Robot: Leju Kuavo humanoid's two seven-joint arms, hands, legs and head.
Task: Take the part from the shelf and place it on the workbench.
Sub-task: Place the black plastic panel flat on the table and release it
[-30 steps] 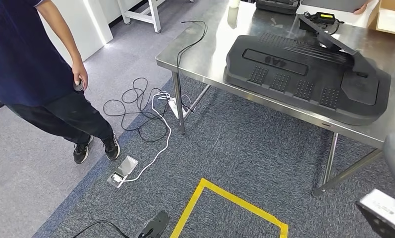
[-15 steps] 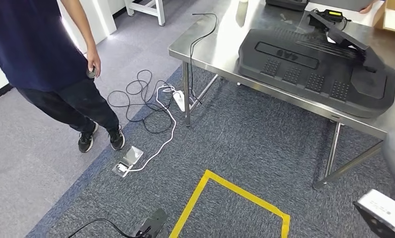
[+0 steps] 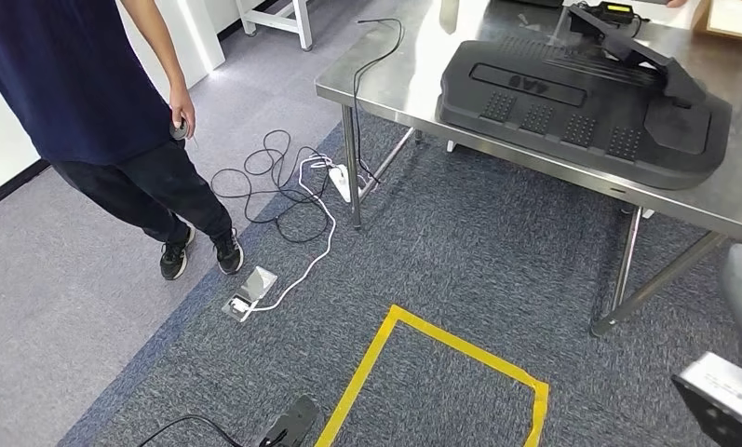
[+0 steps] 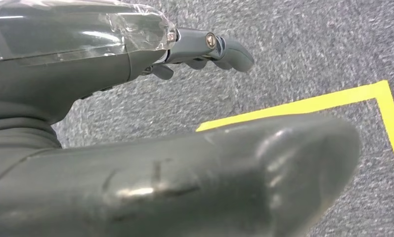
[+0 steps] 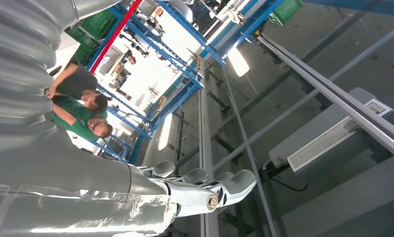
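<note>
Part [image 3: 581,107]: you have one large black moulded piece lying flat on the steel desk [image 3: 395,88], far right in the head view, its ribbed and studded face up, a raised arm along its far edge. No hand touches it.

Nearest you, in order outward:

- Right arm: a grey forearm and a white wrist block at the lower right edge of the head view. Right hand [image 5: 204,190]: seen from its wrist camera pointing up at ceiling beams and blue racking, fingers extended and a little apart, nothing in them.
- Left hand [image 4: 204,47]: seen from its wrist camera hanging over the carpet, fingers loosely out, holding nothing; a dark rounded body part crosses the foreground.
- Tape [image 3: 441,358]: a yellow angular outline on the blue-grey carpet [image 3: 460,251], directly ahead of you.
- Floor socket [image 3: 249,291]: a small metal box with its lid raised, at the carpet's left edge, with a white cable running out of it.
- Person [image 3: 97,102]: standing on the left in a dark top and trousers and black shoes, holding a small dark object in one hand.
- Cables [image 3: 274,182]: black loops and a white power strip [image 3: 341,183] by the desk leg.
- Desk top, beyond the part: a black lead trailing over the near corner, and a small device with a yellow label.
</note>
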